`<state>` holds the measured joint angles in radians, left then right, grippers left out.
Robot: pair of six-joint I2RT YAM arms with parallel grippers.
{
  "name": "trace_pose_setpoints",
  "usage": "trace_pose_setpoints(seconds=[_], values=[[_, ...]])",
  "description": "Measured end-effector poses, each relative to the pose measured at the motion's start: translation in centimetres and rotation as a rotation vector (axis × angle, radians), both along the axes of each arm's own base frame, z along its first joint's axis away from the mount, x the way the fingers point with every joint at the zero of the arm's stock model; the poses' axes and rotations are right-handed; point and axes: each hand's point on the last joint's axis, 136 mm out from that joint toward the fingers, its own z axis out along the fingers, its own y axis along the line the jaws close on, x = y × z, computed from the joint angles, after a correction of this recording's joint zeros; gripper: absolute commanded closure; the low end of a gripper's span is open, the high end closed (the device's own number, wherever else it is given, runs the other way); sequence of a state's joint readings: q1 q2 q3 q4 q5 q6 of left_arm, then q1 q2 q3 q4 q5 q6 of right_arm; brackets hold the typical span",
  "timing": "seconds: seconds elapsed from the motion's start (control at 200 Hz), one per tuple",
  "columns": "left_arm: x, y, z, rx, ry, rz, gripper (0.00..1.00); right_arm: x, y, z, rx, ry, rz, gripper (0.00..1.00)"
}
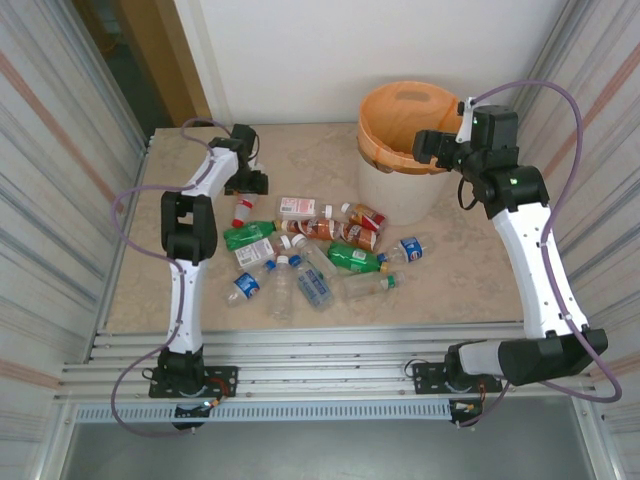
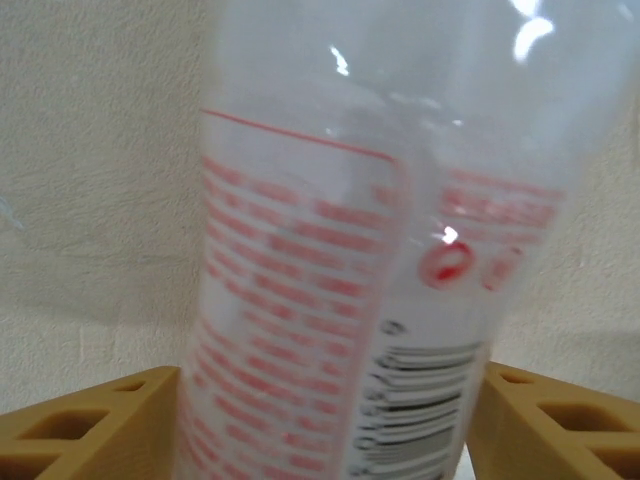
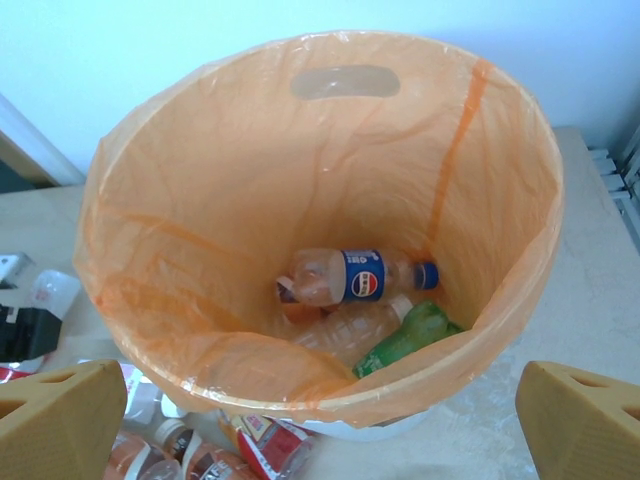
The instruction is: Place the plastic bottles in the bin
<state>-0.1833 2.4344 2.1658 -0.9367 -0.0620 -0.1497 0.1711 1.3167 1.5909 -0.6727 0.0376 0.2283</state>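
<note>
1. At the upper left of the top view, a clear, red-printed bottle (image 2: 380,250) is flanked by the left gripper's (image 1: 245,185) tan fingers (image 2: 90,425); whether it is clamped cannot be told.
2. The right gripper (image 1: 432,150) is held wide open over the round, orange-lined bin (image 1: 400,190).
3. Smooth bottles (image 1: 320,255) are heaped at centre; others (image 3: 350,277) lie in the bin.

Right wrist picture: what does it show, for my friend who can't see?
An orange-lined bin seen from above, bottles at its bottom: one blue-labelled, one green. The open tool hovers near its rim.
</note>
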Motion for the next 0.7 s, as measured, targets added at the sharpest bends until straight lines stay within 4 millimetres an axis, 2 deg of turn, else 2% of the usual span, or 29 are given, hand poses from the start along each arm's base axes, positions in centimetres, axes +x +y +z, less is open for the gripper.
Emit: trace_pose_setpoints(seconds=[0.245,0.701], values=[[0.0,0.7,-0.3,0.045,0.005,-0.015,0.51,-0.2,0.0,-0.1,0.001,-0.004,-0.001,0.02],[-0.1,1.3,0.3,0.078,-0.011,-0.019,0.57,-0.7,0.0,0.1,0.013,-0.016,0.001,0.02]])
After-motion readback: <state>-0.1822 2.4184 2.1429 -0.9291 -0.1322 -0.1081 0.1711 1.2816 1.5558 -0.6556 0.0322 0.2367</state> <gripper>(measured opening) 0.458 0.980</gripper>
